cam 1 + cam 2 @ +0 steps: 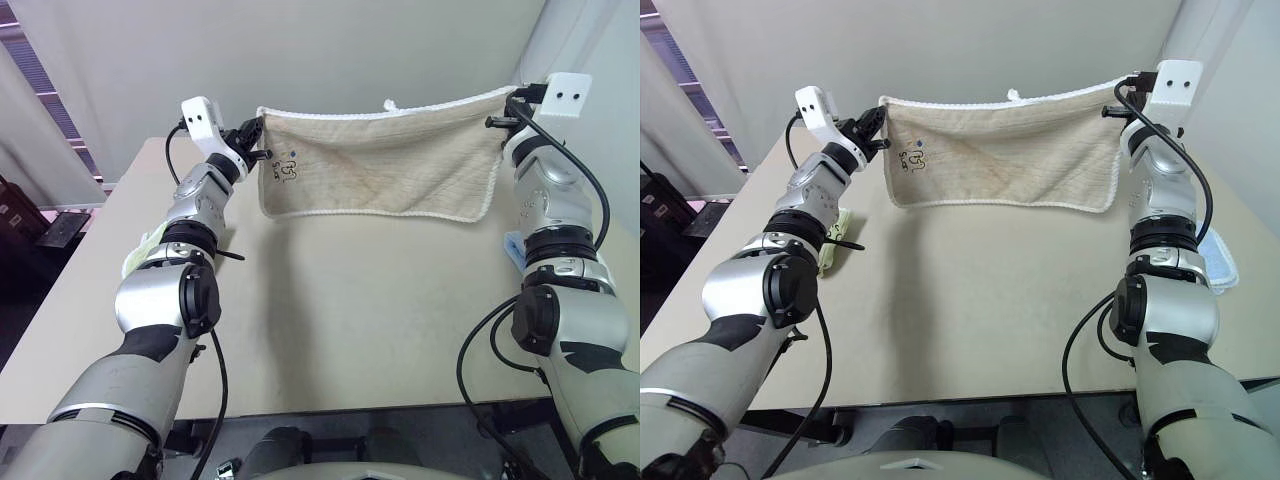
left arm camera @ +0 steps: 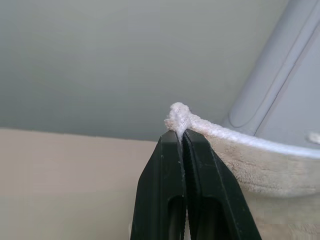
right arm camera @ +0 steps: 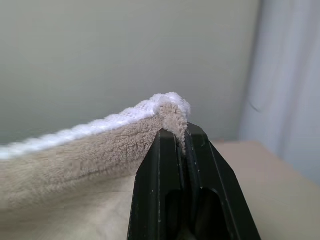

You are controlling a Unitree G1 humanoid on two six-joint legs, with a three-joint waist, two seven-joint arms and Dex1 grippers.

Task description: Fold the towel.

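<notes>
Table (image 1: 330, 330) surface near the robot is bare and wide. Farther, the towel (image 1: 385, 165) hangs in the air above the far part of the table, stretched between both arms. Left gripper (image 2: 181, 136) is clamped on its top left corner, right gripper (image 3: 184, 131) on its top right corner. Its lower white edge hangs free.
</notes>
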